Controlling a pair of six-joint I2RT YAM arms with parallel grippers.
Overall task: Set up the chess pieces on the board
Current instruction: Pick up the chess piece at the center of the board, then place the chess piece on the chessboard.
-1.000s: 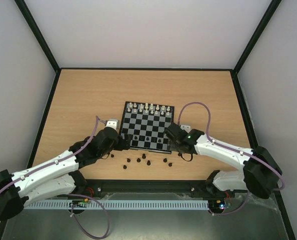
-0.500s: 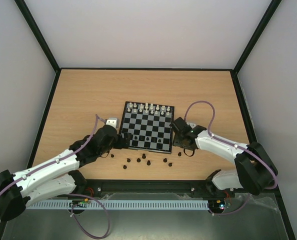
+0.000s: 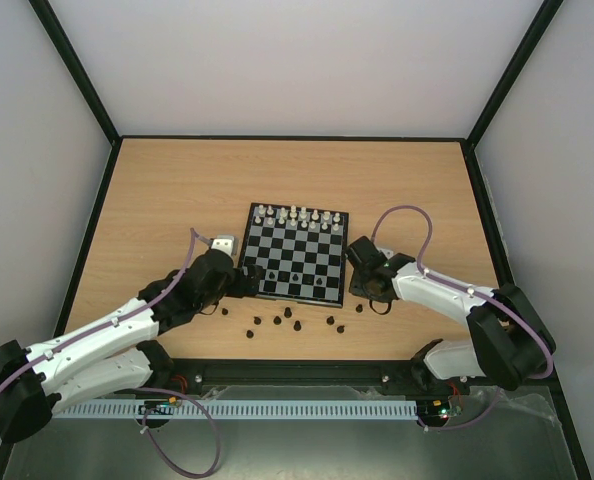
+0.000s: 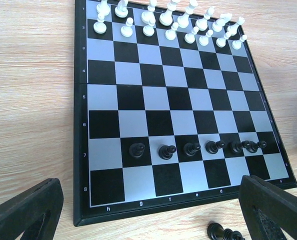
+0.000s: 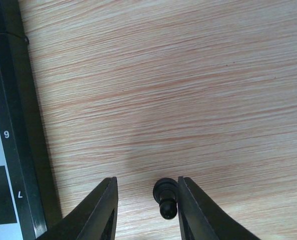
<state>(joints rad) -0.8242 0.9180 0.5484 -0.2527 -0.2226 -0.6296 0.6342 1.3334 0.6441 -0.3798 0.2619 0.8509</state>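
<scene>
Just right of the board [image 3: 297,255], the right gripper [image 5: 145,185] has its jaws partly closed around a black pawn [image 5: 165,197] resting on the wooden table [image 5: 188,75]. The pawn sits close against one finger with a gap to the other, so it is not clamped. The left gripper [image 4: 148,192] hangs wide open and empty over the board's near edge. Six black pawns [image 4: 196,148] stand on the seventh row, and loose black pieces [image 3: 292,322] lie on the table before the board.

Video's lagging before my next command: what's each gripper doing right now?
Left gripper: open, empty.
Right gripper: open, straddling a black chess piece on the table, not clamped on it.
</scene>
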